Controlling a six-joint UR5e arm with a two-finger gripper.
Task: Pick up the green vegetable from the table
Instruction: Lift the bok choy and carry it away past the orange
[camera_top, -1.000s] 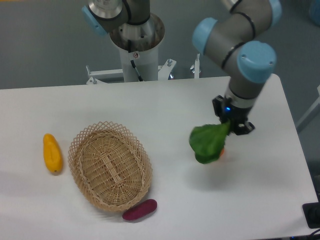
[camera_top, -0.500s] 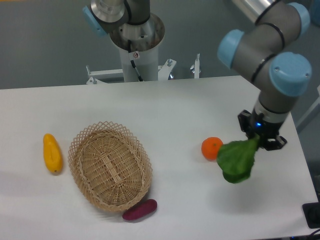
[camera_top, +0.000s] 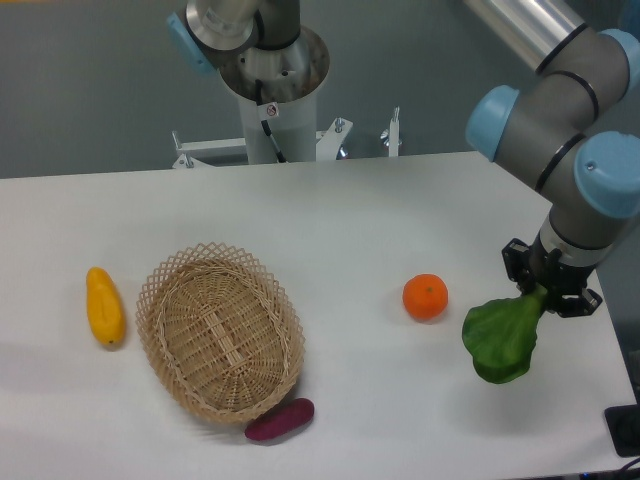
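- Green vegetable (camera_top: 503, 340) clamped at its pale stem end, leaves hanging down and toward the camera, apparently clear of the table (camera_top: 330, 215) near the right edge.
- Gripper (camera_top: 552, 290) closed narrowly on that stem, fingers mostly hidden behind the leaf top; hold looks firm but contact faces not visible.
- Wrist and blue-capped joints directly above, arm reaching in from the upper right.
- Nearest neighbour: orange (camera_top: 425, 297), just left of the leaves, apart from them.
- Further left: wicker basket (camera_top: 220, 333), with nothing visible inside.
- Purple vegetable (camera_top: 280, 420) lying touching or nearly touching the basket's front rim; cannot tell which.
- Yellow fruit (camera_top: 105, 306) beside the basket's left rim, at the far left of the tabletop.
- Step in hand, as a judgement: grasp made and lift apparently done, so the pick itself looks essentially complete.
- Next move calls for keeping the grip steady; a dangling, top-held leaf could swing or slip if moved sharply, and the nearby table edge leaves little room for a drop.
- Count: one green vegetable, one orange, one basket, one purple vegetable, one yellow fruit, one gripper.
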